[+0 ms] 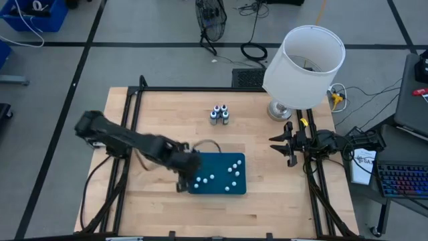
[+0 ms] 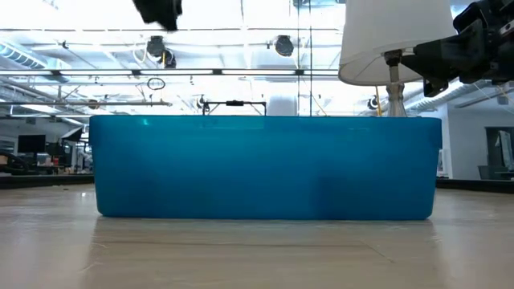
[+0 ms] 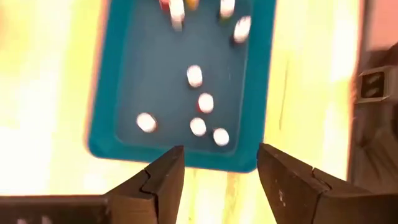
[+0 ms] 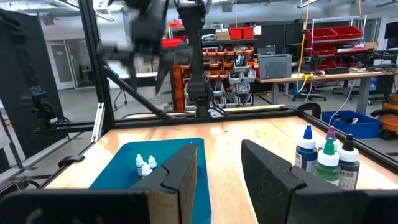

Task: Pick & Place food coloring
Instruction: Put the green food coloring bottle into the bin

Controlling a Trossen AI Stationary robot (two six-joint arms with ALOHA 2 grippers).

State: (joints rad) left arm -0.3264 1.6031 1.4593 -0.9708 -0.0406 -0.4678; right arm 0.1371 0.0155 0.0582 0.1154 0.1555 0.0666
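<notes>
A cluster of small food coloring bottles (image 1: 219, 114) stands upright on the wood toward the table's far edge; the right wrist view shows them (image 4: 326, 158) with blue, purple, green and black tops. A teal tray (image 1: 200, 161) sits nearer the front edge and holds several tiny white-capped bottles (image 1: 231, 173), also visible in the left wrist view (image 3: 198, 102). My left gripper (image 1: 184, 179) hovers open above the tray's left end (image 3: 217, 163), touching nothing. My right gripper (image 1: 278, 148) waits open at the table's right side (image 4: 217, 171).
A table lamp with a white shade (image 1: 304, 65) stands at the far right corner, close to my right arm. A black frame (image 1: 134, 100) borders the tabletop. In the low view the tray's wall (image 2: 265, 168) blocks most of the table. Bare wood lies between tray and bottle cluster.
</notes>
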